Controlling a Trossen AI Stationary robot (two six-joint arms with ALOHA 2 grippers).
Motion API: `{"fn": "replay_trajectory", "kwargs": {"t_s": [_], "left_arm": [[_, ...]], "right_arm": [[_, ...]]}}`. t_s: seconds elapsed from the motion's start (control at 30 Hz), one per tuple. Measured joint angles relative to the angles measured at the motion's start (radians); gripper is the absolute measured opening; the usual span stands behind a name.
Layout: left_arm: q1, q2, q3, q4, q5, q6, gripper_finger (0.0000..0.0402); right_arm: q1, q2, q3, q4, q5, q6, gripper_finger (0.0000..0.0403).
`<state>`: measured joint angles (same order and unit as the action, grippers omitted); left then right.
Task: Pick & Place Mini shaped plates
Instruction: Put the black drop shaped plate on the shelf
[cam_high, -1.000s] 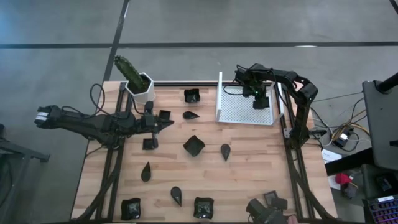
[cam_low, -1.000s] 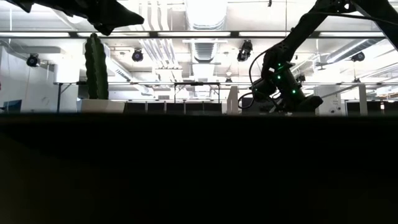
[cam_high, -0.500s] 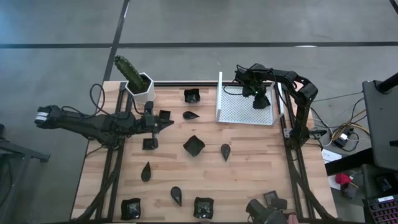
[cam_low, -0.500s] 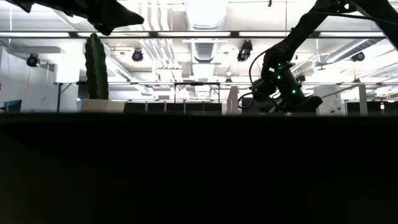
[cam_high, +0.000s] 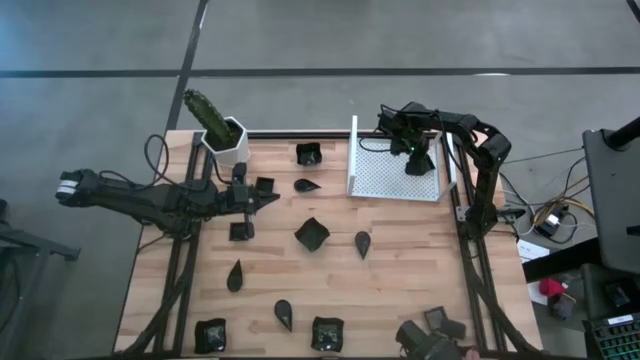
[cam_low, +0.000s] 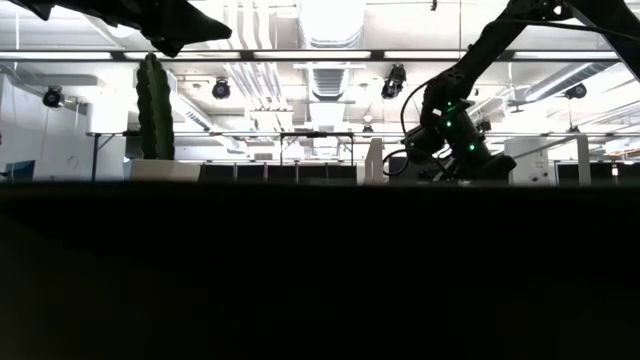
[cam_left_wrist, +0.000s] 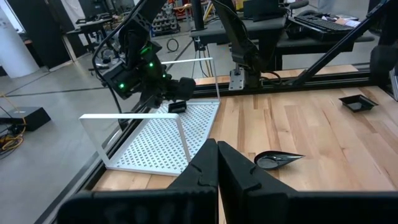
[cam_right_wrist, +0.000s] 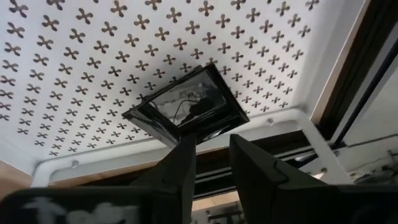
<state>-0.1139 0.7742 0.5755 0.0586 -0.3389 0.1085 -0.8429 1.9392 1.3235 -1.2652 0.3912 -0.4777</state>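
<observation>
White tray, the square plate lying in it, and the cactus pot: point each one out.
white tray (cam_high: 385, 180): high view, perforated floor.
square plate (cam_right_wrist: 183, 111): right wrist view, glossy centre.
cactus pot (cam_high: 232, 143): high view, white rim.

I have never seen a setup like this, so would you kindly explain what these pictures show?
Two dark robot arms work at a wooden table. One picture looks straight down, one looks level across the table, and one comes from a camera on each wrist. Small dark glossy plates, such as a teardrop plate, lie scattered on the wood beside a potted cactus. The right gripper hangs open over a white perforated tray, where a square plate lies, apparently not gripped. The left gripper waits shut over the table, holding nothing.
</observation>
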Motion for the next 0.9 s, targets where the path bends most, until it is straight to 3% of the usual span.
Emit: {"fn": "replay_trajectory", "kwargs": {"t_s": [0.17,0.3,0.4,0.67,0.9], "left_arm": [[0.0,0.0,0.0,0.0,0.0,0.0,0.0],[0.0,0.0,0.0,0.0,0.0,-0.002,0.0],[0.0,0.0,0.0,0.0,0.0,-0.003,0.0],[0.0,0.0,0.0,0.0,0.001,-0.013,0.0],[0.003,0.002,0.008,0.004,-0.003,0.055,0.0]], "right_arm": [[0.0,-0.009,0.0,-0.013,-0.015,0.023,0.0068],[0.0,-0.056,0.015,-0.008,-0.113,0.019,0.0022],[0.002,-0.116,0.026,-0.007,-0.147,0.053,0.0012],[0.049,-0.351,0.024,0.008,-0.206,0.182,0.0008],[0.184,-0.597,-0.013,0.033,-0.216,0.348,0.0008]]}}
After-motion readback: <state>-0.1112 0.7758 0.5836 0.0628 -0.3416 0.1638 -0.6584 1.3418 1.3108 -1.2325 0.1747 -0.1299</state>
